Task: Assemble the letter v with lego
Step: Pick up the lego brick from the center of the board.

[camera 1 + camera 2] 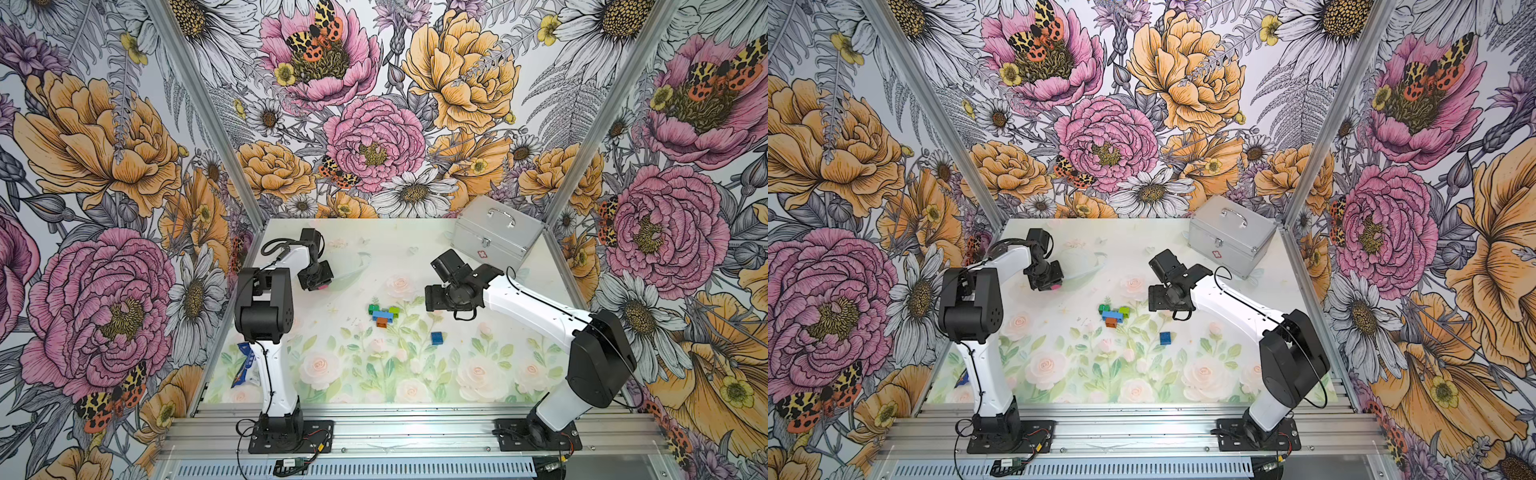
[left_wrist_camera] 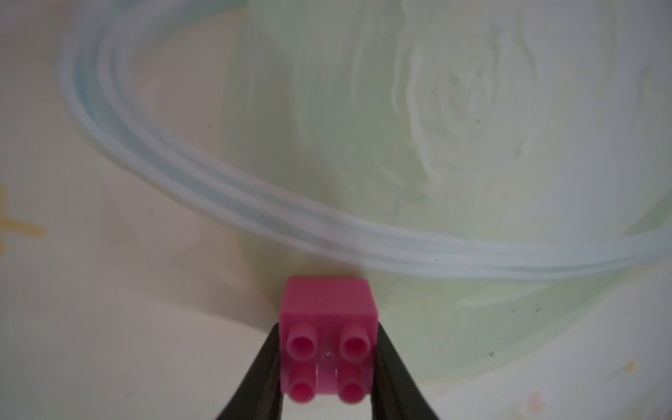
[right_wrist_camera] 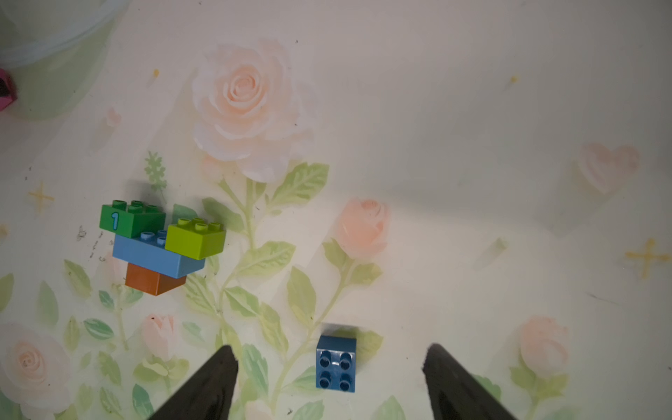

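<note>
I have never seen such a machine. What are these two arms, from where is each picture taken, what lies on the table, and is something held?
The machine is two robot arms, the left arm and the right arm, fixed at the edge of the table. Each ends in a gripper. Both top views look down on the whole scene. Each wrist view comes from a camera on one arm, looking past its gripper. On the table lie four joined bricks (orange brick, light blue brick, dark green brick, lime brick), a loose dark blue brick and a silver case. The left gripper is shut on a pink brick beside a clear dish. The right gripper is open and empty.
</note>
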Tool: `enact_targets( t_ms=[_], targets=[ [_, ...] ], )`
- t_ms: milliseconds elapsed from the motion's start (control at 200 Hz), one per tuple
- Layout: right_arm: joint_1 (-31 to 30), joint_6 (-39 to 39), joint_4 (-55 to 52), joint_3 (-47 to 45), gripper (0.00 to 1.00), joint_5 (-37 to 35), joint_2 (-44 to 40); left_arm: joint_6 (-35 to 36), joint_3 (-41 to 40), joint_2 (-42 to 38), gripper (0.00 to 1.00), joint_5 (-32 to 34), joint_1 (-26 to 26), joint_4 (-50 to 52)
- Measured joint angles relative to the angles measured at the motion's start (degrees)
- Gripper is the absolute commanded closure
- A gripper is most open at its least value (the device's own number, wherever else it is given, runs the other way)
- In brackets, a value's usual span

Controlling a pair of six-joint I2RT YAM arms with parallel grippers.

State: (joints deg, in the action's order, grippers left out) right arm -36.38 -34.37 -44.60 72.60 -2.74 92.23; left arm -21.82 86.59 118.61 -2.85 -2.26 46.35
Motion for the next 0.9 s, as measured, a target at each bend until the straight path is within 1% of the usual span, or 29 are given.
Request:
enact_targets(
  t_ms=[105, 240, 285, 420, 475, 570, 615, 710, 811, 901],
  targets=[
    [0.61, 5.86, 7.13, -1.01, 0.18, 2.29, -3.48, 1.25, 0.09, -1.33, 0.79, -5.57, -1.86, -0.28],
    [2.08, 14.71, 17.62, -4.02, 0.16, 8.81, -8.26, 2.80, 0.09, -4.85, 0.79, -16.92, -5.09, -4.42],
    [2.40, 18.05, 20.11, -4.26, 0.15, 10.64, -8.66, 3.45, -0.02, -6.51, 0.79, -20.79, -6.32, -6.69],
    [3.48, 30.16, 26.27, -5.44, 0.14, 16.92, -8.61, 5.42, -0.37, -11.58, 0.80, -31.69, -9.66, -13.46],
    [3.74, 36.17, 29.22, -7.17, 0.14, 19.47, -8.61, 6.21, -0.79, -12.98, 0.80, -35.87, -10.56, -15.93],
    [4.13, 43.41, 34.49, -10.82, 0.15, 22.58, -8.61, 8.22, -2.14, -14.69, 0.80, -41.81, -11.61, -18.45],
    [4.28, 45.70, 36.85, -12.28, 0.16, 23.76, -8.61, 9.09, -2.93, -15.34, 0.80, -44.26, -12.15, -19.10],
    [4.63, 49.05, 41.57, -13.31, 0.21, 25.55, -7.98, 11.02, -3.67, -15.91, 0.80, -48.83, -13.20, -19.67],
    [4.96, 51.17, 45.97, -13.00, 0.28, 26.01, -6.58, 12.28, -3.67, -15.93, 0.80, -52.54, -14.40, -19.87],
    [4.96, 53.11, 48.59, -12.85, 0.30, 25.92, -5.27, 13.00, -3.67, -15.93, 0.80, -55.12, -15.17, -20.11]
  ],
)
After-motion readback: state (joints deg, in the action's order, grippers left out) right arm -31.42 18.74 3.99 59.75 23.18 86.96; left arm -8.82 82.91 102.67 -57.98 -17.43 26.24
